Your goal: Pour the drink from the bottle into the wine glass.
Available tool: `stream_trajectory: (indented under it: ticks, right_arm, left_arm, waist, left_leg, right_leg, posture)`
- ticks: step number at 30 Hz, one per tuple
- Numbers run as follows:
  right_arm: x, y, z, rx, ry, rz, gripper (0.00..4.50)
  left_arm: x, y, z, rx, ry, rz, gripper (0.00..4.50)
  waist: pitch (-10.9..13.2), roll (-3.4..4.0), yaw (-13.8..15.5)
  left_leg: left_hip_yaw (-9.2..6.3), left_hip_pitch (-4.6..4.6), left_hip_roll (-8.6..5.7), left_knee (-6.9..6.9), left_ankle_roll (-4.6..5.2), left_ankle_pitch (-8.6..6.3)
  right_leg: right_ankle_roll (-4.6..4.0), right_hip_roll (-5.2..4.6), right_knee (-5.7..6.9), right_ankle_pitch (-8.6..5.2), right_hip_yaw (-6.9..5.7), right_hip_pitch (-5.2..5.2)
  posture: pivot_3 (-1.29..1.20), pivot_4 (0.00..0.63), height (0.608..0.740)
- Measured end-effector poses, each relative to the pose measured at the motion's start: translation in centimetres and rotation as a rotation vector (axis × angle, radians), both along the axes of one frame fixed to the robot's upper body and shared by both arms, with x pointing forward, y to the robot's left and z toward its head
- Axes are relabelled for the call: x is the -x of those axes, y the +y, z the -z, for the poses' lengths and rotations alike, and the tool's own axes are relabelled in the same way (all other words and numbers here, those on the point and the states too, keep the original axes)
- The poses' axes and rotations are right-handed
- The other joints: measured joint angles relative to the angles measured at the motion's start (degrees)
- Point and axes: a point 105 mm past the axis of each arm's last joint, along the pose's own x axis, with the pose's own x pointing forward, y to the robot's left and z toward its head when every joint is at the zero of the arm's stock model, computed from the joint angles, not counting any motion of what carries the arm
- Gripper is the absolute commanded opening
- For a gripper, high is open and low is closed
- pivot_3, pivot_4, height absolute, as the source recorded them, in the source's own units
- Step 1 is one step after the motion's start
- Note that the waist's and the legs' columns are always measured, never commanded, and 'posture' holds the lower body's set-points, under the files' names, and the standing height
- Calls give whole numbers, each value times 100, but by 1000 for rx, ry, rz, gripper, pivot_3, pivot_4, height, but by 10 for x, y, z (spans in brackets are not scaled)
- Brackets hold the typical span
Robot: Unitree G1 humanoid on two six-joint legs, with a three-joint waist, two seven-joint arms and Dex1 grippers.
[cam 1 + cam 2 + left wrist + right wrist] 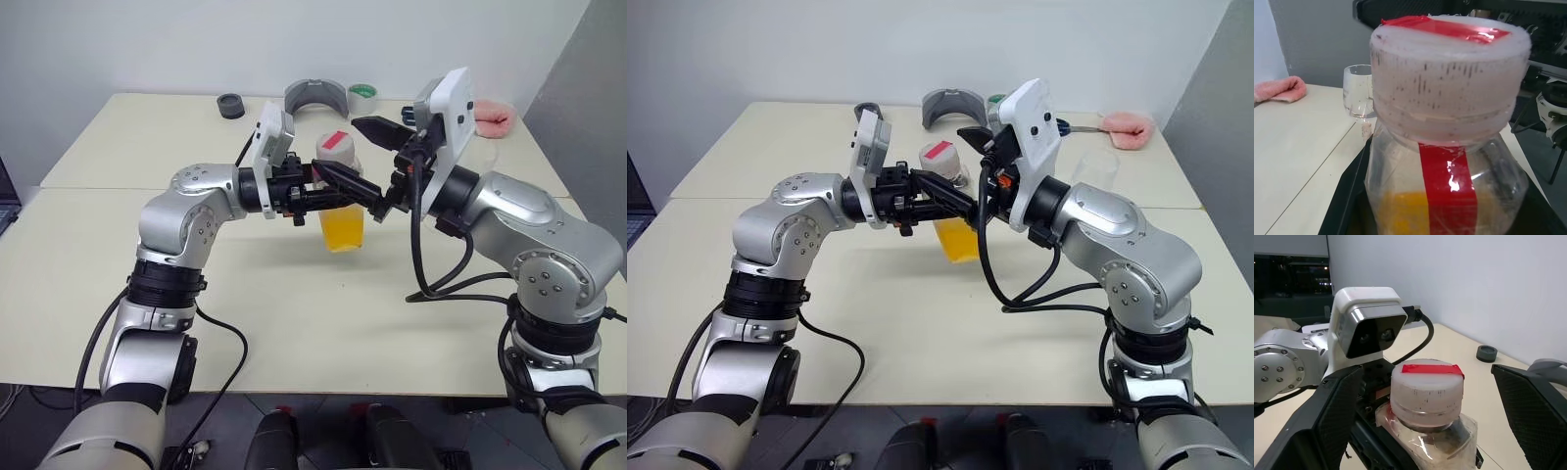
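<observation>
The bottle (pixel 340 201) is upright over the middle of the table, clear with a red stripe and a pinkish-white cap (pixel 336 148). The orange drink (pixel 342 228) fills its lower part. My left gripper (pixel 353 186) reaches in from the left and is shut on the bottle's body just below the cap; one of its black fingers (pixel 1347 196) shows beside the bottle. My right gripper (pixel 1430 416) is open, with its fingers (pixel 1327 421) standing on either side of the cap, apart from it. The wine glass (pixel 1097 168) stands empty at the right behind my right arm.
Along the table's far edge lie a small black round piece (pixel 231 106), a grey curved part (pixel 316 98), a green tape roll (pixel 363 94) and a pink cloth (pixel 493 115). A seam runs across the table (pixel 88 186).
</observation>
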Motion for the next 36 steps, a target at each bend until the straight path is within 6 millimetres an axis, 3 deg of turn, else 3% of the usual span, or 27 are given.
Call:
stream_trajectory:
  ticks: [22, 36]
  right_arm:
    - [-13, -9, 9, -1, 39, 14, 4464]
    - [-10, -19, 3, -22, 33, -12, 4464]
  left_arm:
    - [0, 0, 0, -2, -3, -3, 1974]
    - [-1, -1, -1, 3, -10, -5, 1974]
  waist:
    - [0, 0, -4]
    - [0, 0, -1]
  left_leg:
    - [1, 0, 0, -1, 0, 0]
    - [0, 0, 0, -1, 0, 0]
  right_leg:
    - [0, 1, -1, 0, 1, 0]
    - [0, 0, -1, 0, 1, 0]
  posture:
    - [0, 150, 740]
    - [0, 150, 740]
